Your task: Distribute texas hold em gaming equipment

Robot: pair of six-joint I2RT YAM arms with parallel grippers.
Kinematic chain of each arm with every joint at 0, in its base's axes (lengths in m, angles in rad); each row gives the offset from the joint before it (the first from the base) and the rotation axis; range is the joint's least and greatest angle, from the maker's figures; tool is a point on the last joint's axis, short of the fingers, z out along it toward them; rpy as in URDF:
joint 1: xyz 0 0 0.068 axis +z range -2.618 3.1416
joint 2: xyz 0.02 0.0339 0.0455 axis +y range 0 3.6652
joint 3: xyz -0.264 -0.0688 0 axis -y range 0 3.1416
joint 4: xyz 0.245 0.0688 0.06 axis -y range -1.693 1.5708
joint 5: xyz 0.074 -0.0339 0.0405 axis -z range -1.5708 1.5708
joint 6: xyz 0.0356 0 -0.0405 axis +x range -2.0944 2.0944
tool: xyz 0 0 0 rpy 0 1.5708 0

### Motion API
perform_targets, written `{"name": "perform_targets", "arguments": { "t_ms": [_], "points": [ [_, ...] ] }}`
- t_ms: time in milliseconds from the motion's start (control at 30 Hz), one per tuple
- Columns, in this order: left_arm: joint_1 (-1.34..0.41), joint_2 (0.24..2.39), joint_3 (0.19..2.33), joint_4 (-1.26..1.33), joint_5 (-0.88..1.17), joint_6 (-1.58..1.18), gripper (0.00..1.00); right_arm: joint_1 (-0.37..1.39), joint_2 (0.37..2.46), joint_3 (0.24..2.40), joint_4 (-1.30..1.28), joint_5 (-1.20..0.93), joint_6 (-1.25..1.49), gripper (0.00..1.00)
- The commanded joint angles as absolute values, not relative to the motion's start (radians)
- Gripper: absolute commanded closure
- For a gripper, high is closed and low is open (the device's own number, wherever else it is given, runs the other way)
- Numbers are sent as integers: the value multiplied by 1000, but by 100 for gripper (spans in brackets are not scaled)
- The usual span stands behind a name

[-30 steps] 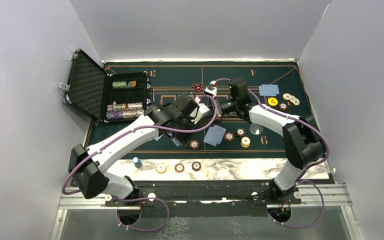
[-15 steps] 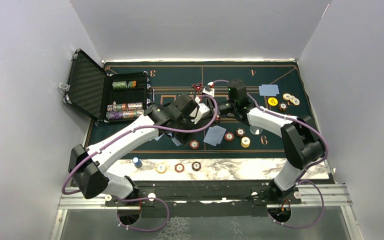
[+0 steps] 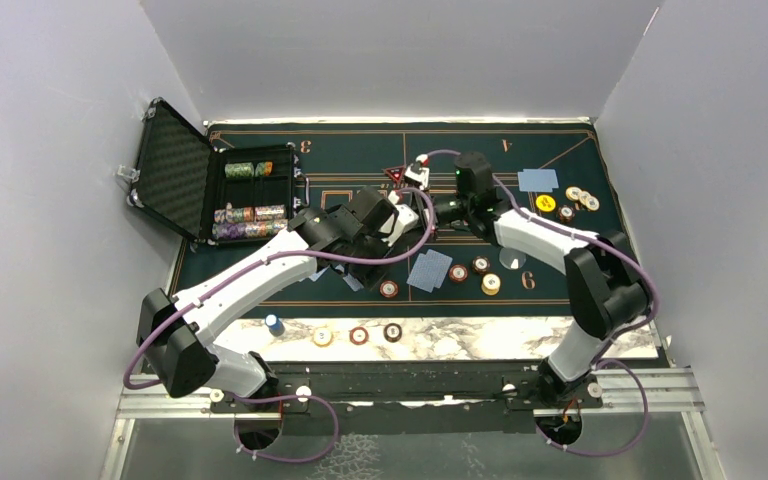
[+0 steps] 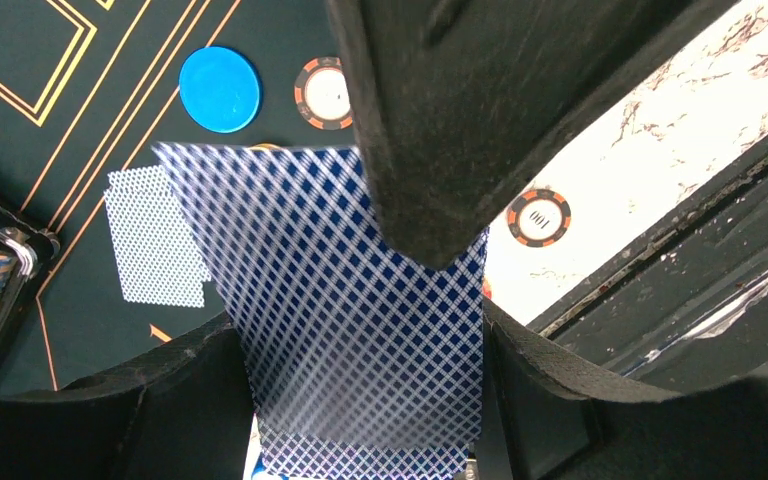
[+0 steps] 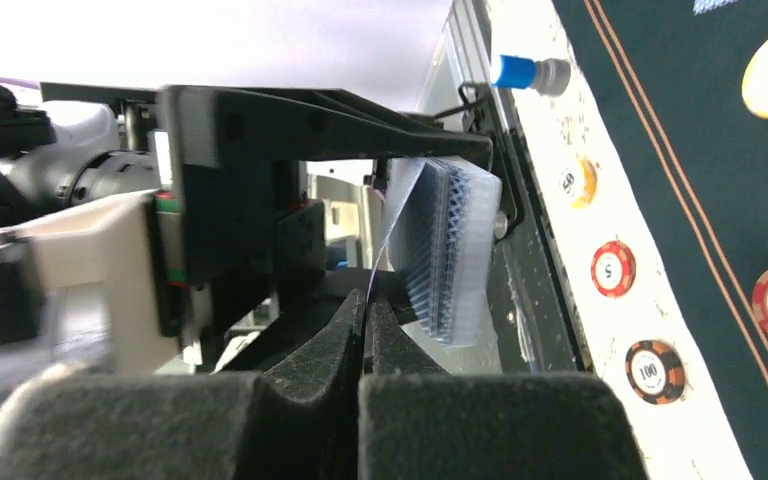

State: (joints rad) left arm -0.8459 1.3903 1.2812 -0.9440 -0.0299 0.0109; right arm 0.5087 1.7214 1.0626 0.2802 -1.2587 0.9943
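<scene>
My left gripper (image 3: 398, 220) is shut on a deck of blue-backed cards (image 5: 450, 250), held above the green mat's middle. My right gripper (image 5: 368, 300) meets it from the right and is shut on the edge of one card (image 4: 360, 320) standing off the deck. One of its black fingers (image 4: 440, 120) covers that card's top in the left wrist view. Loose cards lie on the mat (image 3: 430, 270) and at the far right (image 3: 537, 180). Chips (image 3: 481, 264) and a clear disc (image 3: 512, 259) lie near them. A red triangular marker (image 3: 394, 174) sits behind the grippers.
An open black case (image 3: 210, 190) holding chip rows stands at the left. The marble strip (image 3: 460, 340) at the near edge carries a small blue-capped bottle (image 3: 274, 323) and three chips (image 3: 359, 335). More chips (image 3: 574, 198) sit far right. Grey walls enclose the table.
My right gripper has shifted slightly left and back, closing against the deck. The left arm has stayed in place with the deck.
</scene>
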Motion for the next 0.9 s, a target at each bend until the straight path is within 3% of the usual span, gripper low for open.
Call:
{"name": "perform_targets", "arguments": {
  "t_ms": [0, 300, 400, 600, 867],
  "points": [
    [-848, 1359, 1304, -941, -62, -41, 100, 451, 1613, 1122, 196, -1141, 842, 99],
    [-844, 1344, 1301, -973, -95, -132, 100, 292, 1561, 1159, 146, -1097, 645, 99],
    [-838, 1350, 1327, -1003, -102, -155, 100, 283, 1559, 1204, 1, -918, 347, 99],
    [-824, 1371, 1404, -1074, -108, -186, 100, 313, 1708, 1278, -13, -644, 1, 99],
    [-785, 1374, 1503, -1172, -103, -218, 100, 429, 1909, 1398, 76, -492, -507, 99]
  ]
}}
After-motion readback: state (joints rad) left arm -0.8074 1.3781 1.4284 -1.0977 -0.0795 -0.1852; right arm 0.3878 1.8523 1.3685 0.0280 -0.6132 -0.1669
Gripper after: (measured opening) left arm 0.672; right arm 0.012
